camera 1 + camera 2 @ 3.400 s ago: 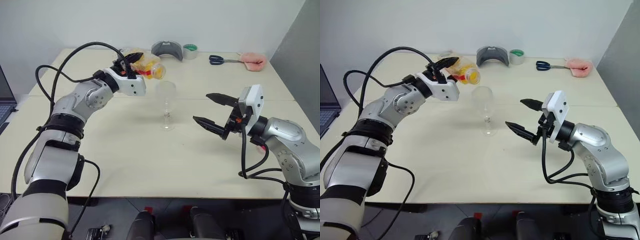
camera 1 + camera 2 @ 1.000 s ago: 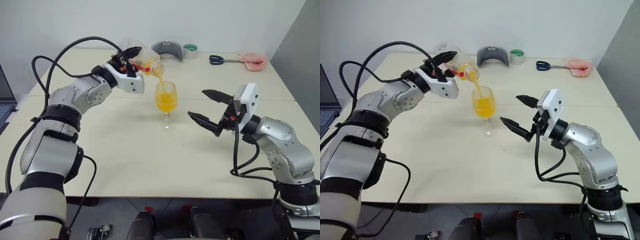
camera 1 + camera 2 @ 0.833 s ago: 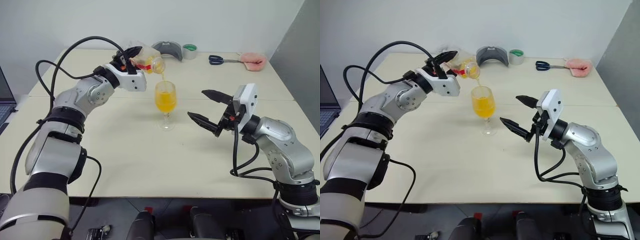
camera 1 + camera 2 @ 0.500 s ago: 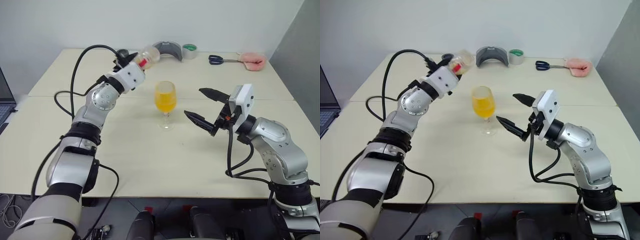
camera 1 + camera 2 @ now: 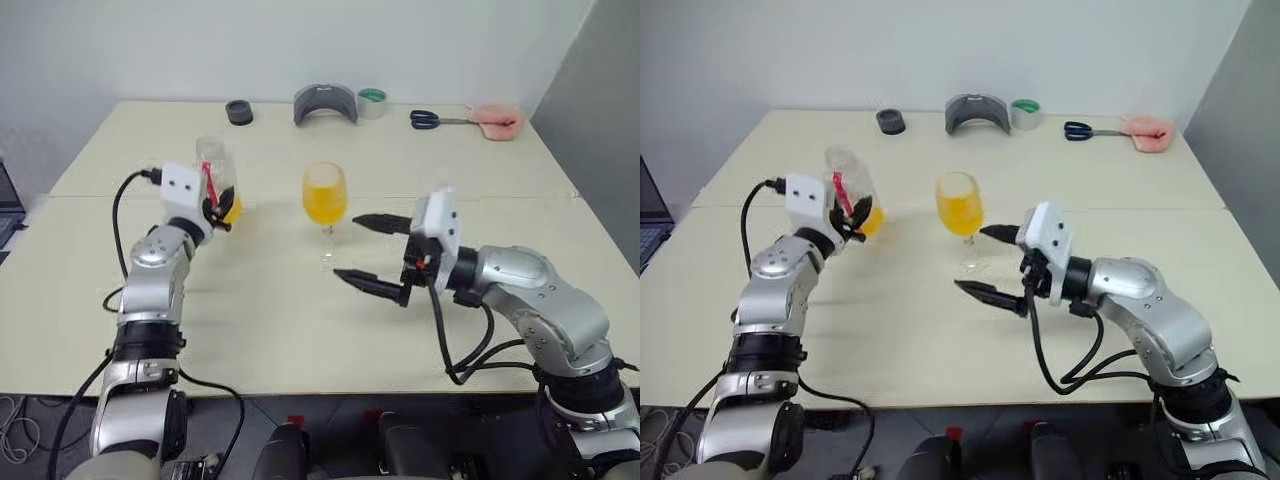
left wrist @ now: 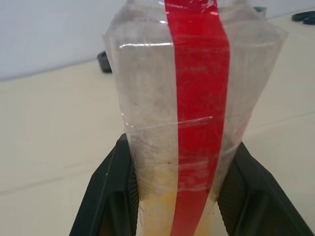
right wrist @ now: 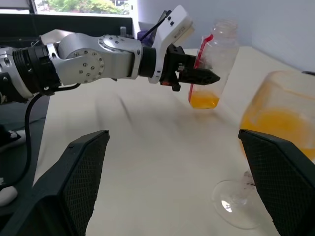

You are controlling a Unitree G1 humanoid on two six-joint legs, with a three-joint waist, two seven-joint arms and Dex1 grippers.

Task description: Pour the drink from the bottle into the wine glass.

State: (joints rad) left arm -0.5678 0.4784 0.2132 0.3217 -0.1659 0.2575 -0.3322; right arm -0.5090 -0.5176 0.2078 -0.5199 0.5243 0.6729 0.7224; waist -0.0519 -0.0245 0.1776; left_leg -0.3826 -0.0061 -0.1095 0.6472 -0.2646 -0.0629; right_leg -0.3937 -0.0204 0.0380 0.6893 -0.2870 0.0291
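1. The desk (image 5: pixel 300 330) spans my head view, cream-coloured, with a seam running across its middle.
2. My right claw (image 5: pixel 368 254) sits right of centre, its two black fingers spread wide with nothing between them. The wine glass stands just up and left of it, its foot between the finger tips' reach but not touched.
3. My left claw (image 5: pixel 218 212) is at left of centre, clamped on the bottle (image 5: pixel 214 180). The bottle stands upright between the fingers, neck up and uncapped, its red label strip (image 6: pixel 199 98) facing the wrist camera.
4. The wine glass (image 5: pixel 325 200) stands at centre frame, right of the bottle and well apart from it, bowl mostly full of the drink (image 5: pixel 325 205).
5. A small remainder of orange liquid (image 7: pixel 203 102) sits in the bottle's base.
6. Along the upper edge of the frame lie a black cap-like ring (image 5: pixel 238 111), a grey curved object (image 5: pixel 325 102), a tape roll (image 5: pixel 372 100), scissors (image 5: pixel 432 120) and a pink cloth (image 5: pixel 495 118).
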